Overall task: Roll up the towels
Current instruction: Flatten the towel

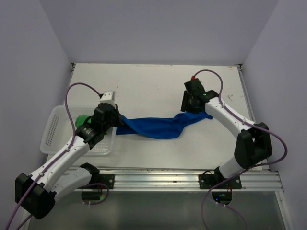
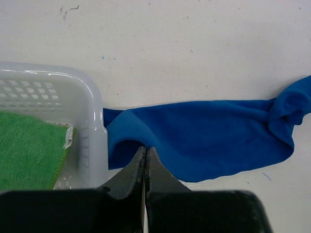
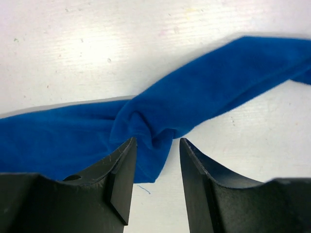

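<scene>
Left end effector (image 2: pixel 146 149) clamped on blue towel (image 2: pixel 209 145); right end effector (image 3: pixel 157 141) parted above it.

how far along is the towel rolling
Nothing is rolled yet. In hand: the blue towel lies stretched and twisted on the table. The left gripper has its jaws shut on one corner, and the right gripper has its jaws open above a bunched part. Left to do: flatten and roll it, then the green towel, lying in the basket.
</scene>
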